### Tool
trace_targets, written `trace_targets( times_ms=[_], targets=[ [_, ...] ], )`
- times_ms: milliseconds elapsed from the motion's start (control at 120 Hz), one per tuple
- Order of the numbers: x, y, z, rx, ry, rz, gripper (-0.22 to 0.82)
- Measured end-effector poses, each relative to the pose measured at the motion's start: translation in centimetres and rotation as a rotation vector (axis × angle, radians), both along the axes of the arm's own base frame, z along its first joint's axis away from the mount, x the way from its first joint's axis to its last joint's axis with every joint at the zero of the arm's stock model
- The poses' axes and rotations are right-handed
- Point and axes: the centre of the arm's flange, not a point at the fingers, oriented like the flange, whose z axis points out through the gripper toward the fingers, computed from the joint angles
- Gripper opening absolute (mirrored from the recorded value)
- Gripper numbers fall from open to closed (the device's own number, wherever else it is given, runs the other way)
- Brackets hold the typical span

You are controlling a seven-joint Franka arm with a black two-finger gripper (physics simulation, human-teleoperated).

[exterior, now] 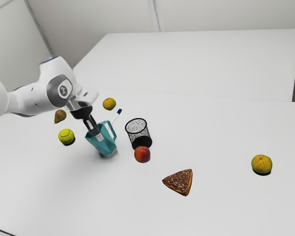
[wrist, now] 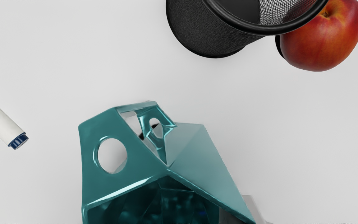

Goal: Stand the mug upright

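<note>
In the exterior view my gripper [exterior: 98,136] reaches down to the rim of the teal faceted mug [exterior: 106,146]. The mug leans, its mouth turned up toward the hand. In the wrist view the mug [wrist: 104,186] shows its dark hollow and its angular handle with round holes. My gripper [wrist: 245,216] is shut on the mug's wall there, a grey fingertip [wrist: 253,209] outside it and a darker one partly seen inside the rim. The mug's base is hidden in the wrist view.
Near the mug are a black mesh cup [exterior: 139,132], a red fruit [exterior: 142,154], a white marker [exterior: 116,116], a tennis ball [exterior: 66,136], a pear [exterior: 60,116] and a yellow fruit [exterior: 109,103]. Farther right lie a brown wedge [exterior: 179,182] and another yellow fruit [exterior: 261,164].
</note>
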Motion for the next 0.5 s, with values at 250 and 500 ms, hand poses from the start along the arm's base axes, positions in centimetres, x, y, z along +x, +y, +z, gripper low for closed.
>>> trace_targets(
  times_ms=[250,500],
  targets=[
    [-1.9,-2.3,-0.1,0.109,-0.028,-0.021,-0.18],
    [-4.0,-2.8,0.4,0.15,-0.027,0.025,-0.18]
  ],
)
